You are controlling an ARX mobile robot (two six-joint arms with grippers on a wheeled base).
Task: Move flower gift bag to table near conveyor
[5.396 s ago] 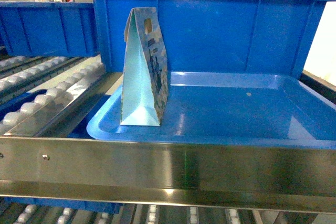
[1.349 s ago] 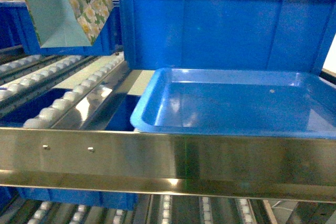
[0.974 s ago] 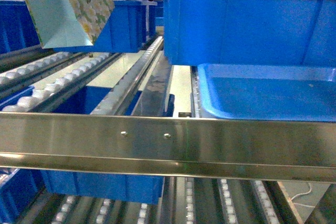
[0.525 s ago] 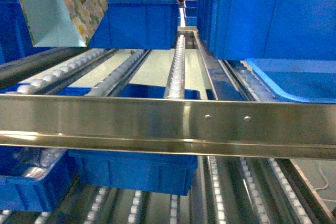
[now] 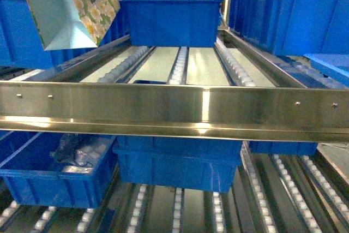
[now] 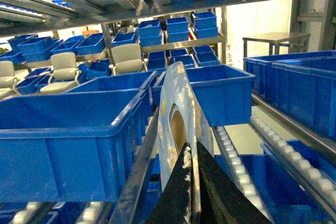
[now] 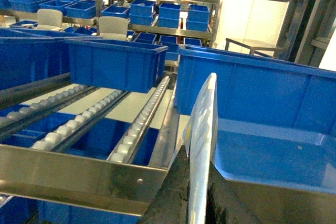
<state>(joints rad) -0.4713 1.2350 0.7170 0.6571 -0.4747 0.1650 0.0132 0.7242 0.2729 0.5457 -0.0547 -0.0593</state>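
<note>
The flower gift bag [image 5: 71, 9] hangs tilted at the top left of the head view, above the conveyor [image 5: 180, 66]; it has pale blue sides and a daisy-print face. In the left wrist view the bag [image 6: 168, 93] shows edge-on with its handle cut-out, and my left gripper [image 6: 191, 142] is shut on its top edge. My right gripper [image 7: 196, 153] is shut on a thin pale sheet [image 7: 203, 124] seen edge-on; I cannot tell what it is. Neither gripper shows in the head view. The table is out of view.
A steel front rail [image 5: 174, 113] crosses the head view, with roller lanes behind and below it. Blue bins [image 5: 169, 20] stand on the rollers, with more at the right [image 5: 289, 15] and below [image 5: 54, 173]. A blue tray [image 7: 273, 156] lies right of my right gripper.
The bag, which stood in the blue tray 5.4 s ago, now hangs lifted. Over the last second the rack and tray slid right across the head view while the bag stayed top left.
</note>
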